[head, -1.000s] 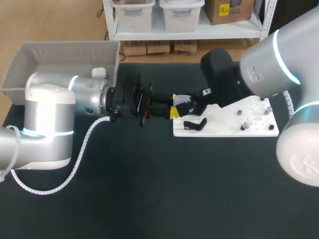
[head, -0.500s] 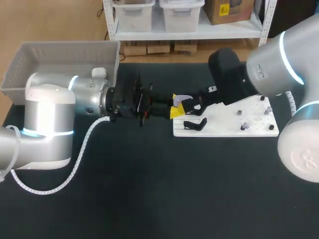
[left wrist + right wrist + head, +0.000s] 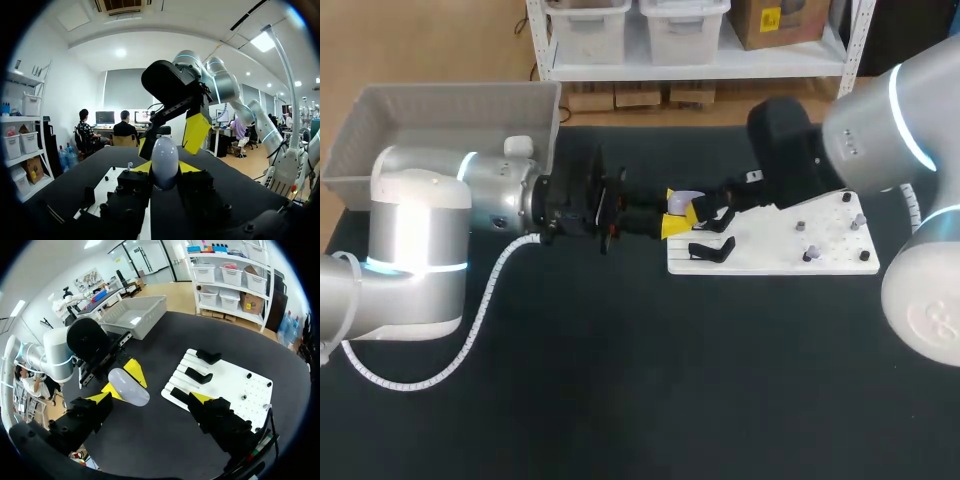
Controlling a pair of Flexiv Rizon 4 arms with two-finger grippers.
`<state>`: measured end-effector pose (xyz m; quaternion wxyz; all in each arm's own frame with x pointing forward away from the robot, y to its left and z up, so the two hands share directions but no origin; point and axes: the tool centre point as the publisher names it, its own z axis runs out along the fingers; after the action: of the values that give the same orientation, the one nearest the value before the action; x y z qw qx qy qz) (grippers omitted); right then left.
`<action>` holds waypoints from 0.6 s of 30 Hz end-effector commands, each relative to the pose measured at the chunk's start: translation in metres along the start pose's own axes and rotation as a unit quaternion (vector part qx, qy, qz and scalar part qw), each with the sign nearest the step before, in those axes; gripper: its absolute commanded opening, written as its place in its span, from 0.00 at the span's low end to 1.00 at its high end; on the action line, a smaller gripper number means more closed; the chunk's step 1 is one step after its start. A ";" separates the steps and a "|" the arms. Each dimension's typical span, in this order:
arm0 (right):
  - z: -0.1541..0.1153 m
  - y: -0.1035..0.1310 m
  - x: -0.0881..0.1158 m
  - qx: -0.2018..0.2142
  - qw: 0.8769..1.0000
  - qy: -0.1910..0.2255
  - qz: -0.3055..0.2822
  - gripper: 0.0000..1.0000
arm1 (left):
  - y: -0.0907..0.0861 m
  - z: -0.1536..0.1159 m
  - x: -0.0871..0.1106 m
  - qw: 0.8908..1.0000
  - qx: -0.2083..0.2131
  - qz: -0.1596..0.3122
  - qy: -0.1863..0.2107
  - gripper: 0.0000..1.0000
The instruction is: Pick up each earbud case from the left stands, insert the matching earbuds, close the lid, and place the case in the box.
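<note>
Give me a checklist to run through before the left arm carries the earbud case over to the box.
1. Left end effector shut on the earbud case, one yellow tip on each side: ok.
2. Right end effector open, fingers wide apart and not touching the case: ok.
3. Case lid closed: ok, as far as the wrist views show; no gap is visible.
4. Earbuds inside the case: cannot tell.
5. Box in place at the table's far left corner: ok.
</note>
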<state>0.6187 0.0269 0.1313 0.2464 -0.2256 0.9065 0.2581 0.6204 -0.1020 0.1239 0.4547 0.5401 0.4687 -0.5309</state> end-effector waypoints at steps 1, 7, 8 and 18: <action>0.001 -0.002 -0.001 0.002 1.000 0.001 0.002 1.00 | 0.000 0.000 0.000 1.000 -0.001 0.001 -0.001 0.00; 0.001 -0.005 -0.003 0.003 1.000 0.002 0.004 1.00 | 0.000 0.000 0.000 1.000 -0.001 0.001 -0.001 0.00; 0.001 -0.006 -0.003 0.004 1.000 0.002 0.005 1.00 | 0.000 0.000 0.000 1.000 -0.001 0.001 -0.001 0.00; -0.004 -0.012 -0.007 0.013 1.000 -0.004 0.012 1.00 | 0.000 0.000 0.000 1.000 -0.001 0.001 -0.001 0.00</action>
<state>0.6297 0.0190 0.1327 0.2478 -0.2124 0.9105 0.2539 0.6208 -0.1017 0.1236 0.4547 0.5400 0.4686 -0.5310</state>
